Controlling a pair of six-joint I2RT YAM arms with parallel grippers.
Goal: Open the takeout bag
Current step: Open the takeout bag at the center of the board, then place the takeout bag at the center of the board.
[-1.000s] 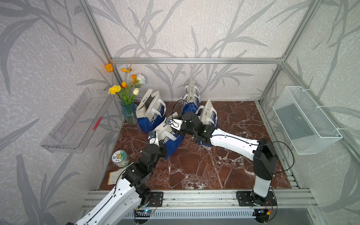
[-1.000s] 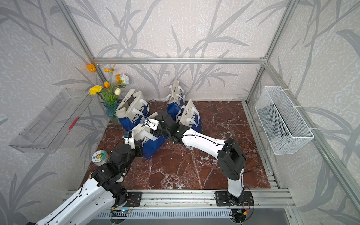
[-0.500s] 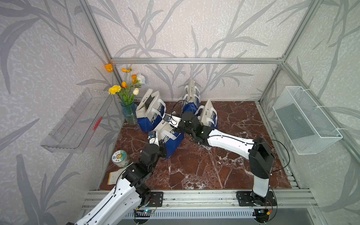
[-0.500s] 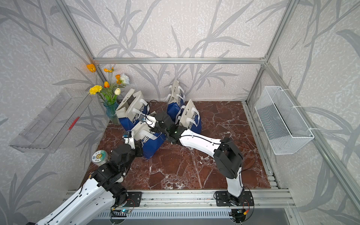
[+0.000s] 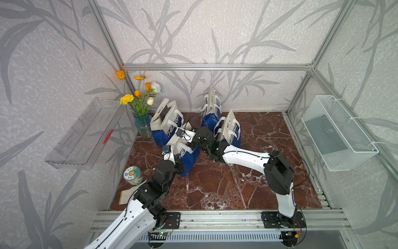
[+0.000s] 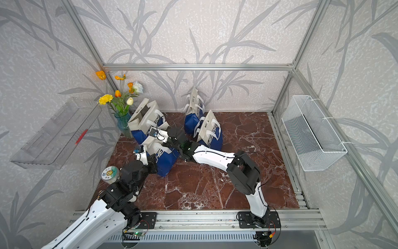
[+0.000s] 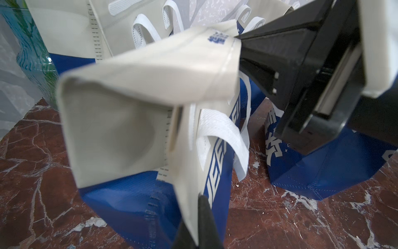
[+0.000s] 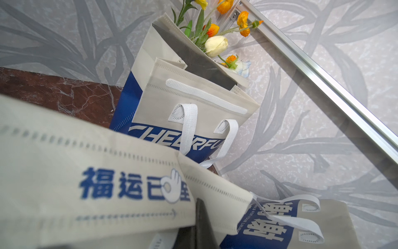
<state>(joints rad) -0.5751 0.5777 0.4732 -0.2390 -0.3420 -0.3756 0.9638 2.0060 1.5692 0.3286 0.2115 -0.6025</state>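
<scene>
Left wrist view shows the takeout bag (image 7: 129, 120) standing on the marble worktop (image 7: 301, 215), just in front of a neighbouring bag (image 7: 71, 32) of the same kind. The left hand (image 7: 197, 220) is pinched tight on the near rim panel. The right hand (image 7: 238, 50) is clamped on the far rim, beside the blue print. Between the two grips the mouth gapes only at one end, where the side gusset is folded inward.

The step in hand looks like drawing the two rims apart. It would go best with both hands pulling away from each other at the same height, so that the soft fabric spreads and the base stays on the worktop. A hard or upward tug could tip the bag or slide it into the bag behind. The white handle loops (image 7: 224, 133) hang loose near the left hand and should stay out of its grip.

Compared with a second ago, the right hand has changed most: it was then already at the rim, and it has now moved to the left, the rim shifting along with it. In both top views the left hand (image 5: 173, 152) keeps the same grip and place.
</scene>
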